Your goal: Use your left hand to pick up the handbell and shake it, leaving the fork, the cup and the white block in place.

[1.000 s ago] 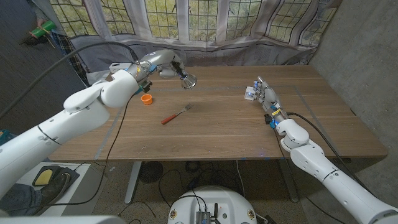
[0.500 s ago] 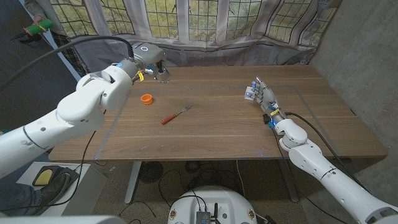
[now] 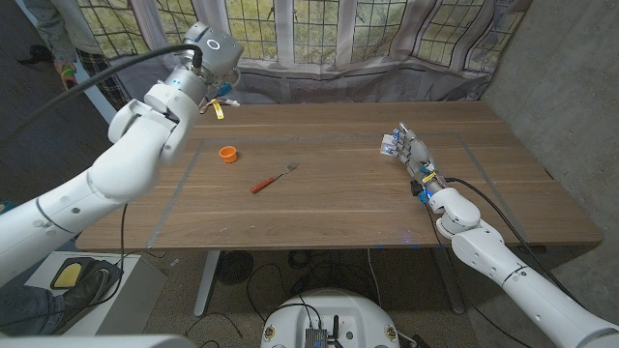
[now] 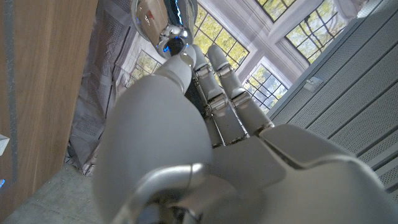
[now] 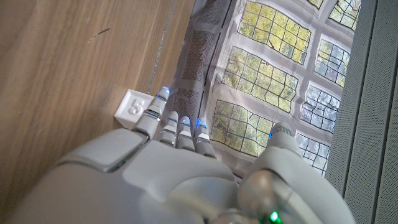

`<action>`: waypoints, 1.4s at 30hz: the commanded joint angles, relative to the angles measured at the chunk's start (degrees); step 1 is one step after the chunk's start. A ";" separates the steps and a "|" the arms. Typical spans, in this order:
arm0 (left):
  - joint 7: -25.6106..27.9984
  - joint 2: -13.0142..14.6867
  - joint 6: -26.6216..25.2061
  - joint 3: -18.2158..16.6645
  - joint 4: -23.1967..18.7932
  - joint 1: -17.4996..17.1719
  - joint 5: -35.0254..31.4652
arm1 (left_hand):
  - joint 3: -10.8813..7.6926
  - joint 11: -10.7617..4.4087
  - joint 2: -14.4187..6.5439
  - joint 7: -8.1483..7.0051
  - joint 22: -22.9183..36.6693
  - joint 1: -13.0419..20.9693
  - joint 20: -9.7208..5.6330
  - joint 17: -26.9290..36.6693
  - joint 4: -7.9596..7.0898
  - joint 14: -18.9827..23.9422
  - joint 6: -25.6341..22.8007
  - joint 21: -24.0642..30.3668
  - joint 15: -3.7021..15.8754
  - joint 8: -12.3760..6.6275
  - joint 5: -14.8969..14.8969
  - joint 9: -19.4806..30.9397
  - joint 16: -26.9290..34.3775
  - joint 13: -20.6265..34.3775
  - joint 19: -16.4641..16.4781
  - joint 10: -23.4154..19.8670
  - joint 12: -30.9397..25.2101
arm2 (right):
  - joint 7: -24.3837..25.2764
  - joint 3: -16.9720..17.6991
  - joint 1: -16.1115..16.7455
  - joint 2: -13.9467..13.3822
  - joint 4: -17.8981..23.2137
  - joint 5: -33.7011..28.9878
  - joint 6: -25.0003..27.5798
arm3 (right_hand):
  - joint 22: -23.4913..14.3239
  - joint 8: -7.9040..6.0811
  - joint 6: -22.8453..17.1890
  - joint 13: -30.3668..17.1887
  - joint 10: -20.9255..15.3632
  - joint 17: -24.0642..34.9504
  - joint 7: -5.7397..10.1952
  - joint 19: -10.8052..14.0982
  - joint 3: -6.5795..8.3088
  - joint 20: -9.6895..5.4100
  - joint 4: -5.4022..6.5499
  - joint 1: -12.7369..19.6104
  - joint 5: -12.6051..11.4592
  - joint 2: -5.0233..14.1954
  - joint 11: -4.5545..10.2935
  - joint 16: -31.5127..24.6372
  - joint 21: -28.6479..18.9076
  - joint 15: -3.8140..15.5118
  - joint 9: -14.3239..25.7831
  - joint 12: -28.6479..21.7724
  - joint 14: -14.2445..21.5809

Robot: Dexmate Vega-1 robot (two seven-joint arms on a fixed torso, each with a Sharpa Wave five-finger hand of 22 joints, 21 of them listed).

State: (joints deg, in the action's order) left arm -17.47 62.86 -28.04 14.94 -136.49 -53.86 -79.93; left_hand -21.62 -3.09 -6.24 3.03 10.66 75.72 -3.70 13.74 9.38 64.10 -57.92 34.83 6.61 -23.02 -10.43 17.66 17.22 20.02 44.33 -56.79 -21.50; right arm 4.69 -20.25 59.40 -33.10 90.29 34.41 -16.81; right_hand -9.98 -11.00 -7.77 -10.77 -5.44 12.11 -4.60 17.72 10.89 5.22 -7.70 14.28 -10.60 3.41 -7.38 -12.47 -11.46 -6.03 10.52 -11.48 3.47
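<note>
Left hand [image 4: 205, 124] is raised high at the table's far-left corner, fingers [image 4: 224, 81] curled; right hand [image 3: 414, 155] is held above the table's right side.

Layout of table and hands

The cup [image 3: 227, 154] is set on the table [image 3: 338, 208] toward its left, with the fork [image 3: 274, 179] just right of it and nearer the front. The white block [image 3: 388, 146] is placed at the right, touching the right hand [image 3: 414, 155]. The left hand [image 3: 215, 92] is raised over the far left corner, the handbell [image 4: 163, 22] held in it.
</note>
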 commanded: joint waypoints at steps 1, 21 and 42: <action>-4.15 -5.12 5.53 -2.08 1.12 -0.54 -0.82 | -0.71 -1.48 -0.22 -0.46 0.13 -0.42 -0.09 0.27 -0.18 5.48 -0.02 0.34 5.67 -0.45 -0.17 0.12 0.19 20.10 -0.25 -1.23 -1.35 | 0.57 0.93 1.69 -1.15 1.52 0.24 0.06 | -0.11 -0.05 0.01 -0.33 -0.09 0.29 -0.41 0.30 -0.29 -0.11 0.13 0.65 0.17 -0.04 -0.39 0.18 0.05 -0.17 0.20 -0.04 0.17; 5.16 -11.05 15.44 -1.77 8.53 0.52 35.49 | -0.96 -1.25 -0.12 0.05 0.13 -0.52 -0.03 0.23 -0.11 5.69 0.03 0.96 5.56 -0.51 -0.21 0.20 0.10 20.18 -0.26 -1.73 -0.80 | 1.84 2.41 2.80 -1.65 3.44 -1.93 -3.00 | -0.07 -0.31 -0.76 -0.33 -0.83 0.20 -0.70 1.29 -0.28 -2.63 -0.01 0.87 0.16 -0.14 0.02 0.00 -0.21 0.05 0.20 -0.24 0.94; 15.11 -23.53 47.97 6.52 25.88 12.00 77.90 | -1.27 -0.70 -0.03 0.28 0.14 -0.41 0.05 0.28 0.04 6.21 0.04 1.85 5.58 -0.53 -0.30 0.31 0.20 20.76 0.06 -1.97 -0.38 | 3.43 3.59 5.58 -2.57 6.53 -2.53 -2.77 | -0.05 -0.34 -1.06 -0.32 -1.07 0.20 -0.69 1.25 -0.32 -2.22 0.05 0.81 0.17 -0.15 -0.10 0.07 -0.11 -0.14 0.19 -0.25 0.96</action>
State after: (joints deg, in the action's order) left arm -3.17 46.96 5.68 16.71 -120.62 -48.95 -23.94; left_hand -22.50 -3.07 -6.01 3.05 10.68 75.07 -3.80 13.72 9.49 64.28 -57.89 36.06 6.79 -23.30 -10.32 17.71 17.25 20.02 44.23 -56.82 -21.50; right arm 7.09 -17.31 63.58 -35.14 95.23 32.41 -19.65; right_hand -9.86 -11.00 -8.39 -10.77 -6.15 12.11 -5.23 19.04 10.89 2.86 -7.70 14.58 -10.60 3.11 -7.48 -12.46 -11.46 -6.14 10.52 -11.48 4.20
